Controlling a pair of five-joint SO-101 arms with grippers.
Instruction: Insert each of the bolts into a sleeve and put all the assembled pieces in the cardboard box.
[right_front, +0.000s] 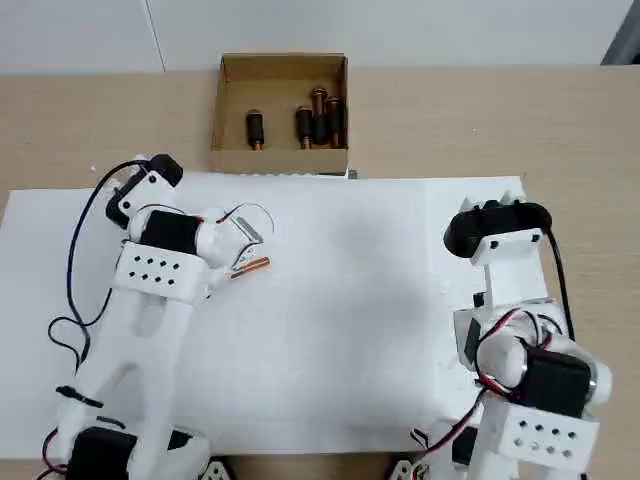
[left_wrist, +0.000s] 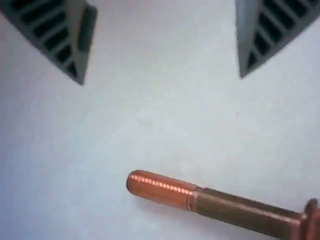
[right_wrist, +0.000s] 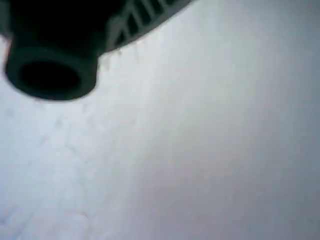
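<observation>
covering wood table (right_front: 450, 110), white sheet (right_front: 350, 330) w/ bolt (left_wrist: 210, 200), l claw (left_wrist: 162, 75) released, r claw (right_wrist: 107, 35) grasping sleeve (right_wrist: 50, 70)

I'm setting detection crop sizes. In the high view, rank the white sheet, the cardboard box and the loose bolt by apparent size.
Largest to smallest: white sheet, cardboard box, loose bolt. The gaps are wide, so none is in doubt.

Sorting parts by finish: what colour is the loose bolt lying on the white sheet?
The bolt is copper-coloured, clearest in the left wrist view.
</observation>
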